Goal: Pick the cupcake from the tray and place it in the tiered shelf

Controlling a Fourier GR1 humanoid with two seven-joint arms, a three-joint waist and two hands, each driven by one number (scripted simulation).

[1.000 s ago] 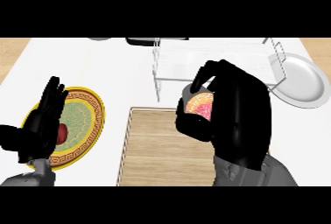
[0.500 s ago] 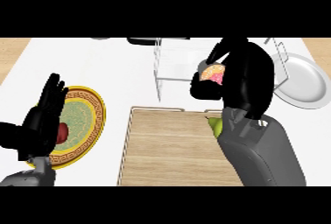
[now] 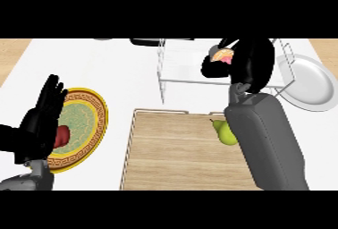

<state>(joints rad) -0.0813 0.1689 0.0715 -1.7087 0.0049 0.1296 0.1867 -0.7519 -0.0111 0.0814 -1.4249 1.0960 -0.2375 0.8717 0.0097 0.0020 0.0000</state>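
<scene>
My right hand (image 3: 247,60) is curled round the cupcake (image 3: 222,56), of which only a bit of pink and orange top shows between the fingers. The hand hovers over the clear tiered shelf (image 3: 181,67) at the back of the counter. Below it lies the wooden tray (image 3: 171,152), where a green pear (image 3: 225,131) sits beside my right forearm. At the left, my left hand (image 3: 41,123) stays open, fingers up, over a yellow patterned plate (image 3: 89,123).
A red item (image 3: 63,135) lies on the yellow plate, partly hidden by my left hand. A white plate (image 3: 310,82) sits at the right of the shelf. A dark object (image 3: 152,41) shows at the counter's back edge.
My right hand has carried the cupcake away from the tray, up and back to the shelf. The pear has come into sight. The left hand has not moved.
</scene>
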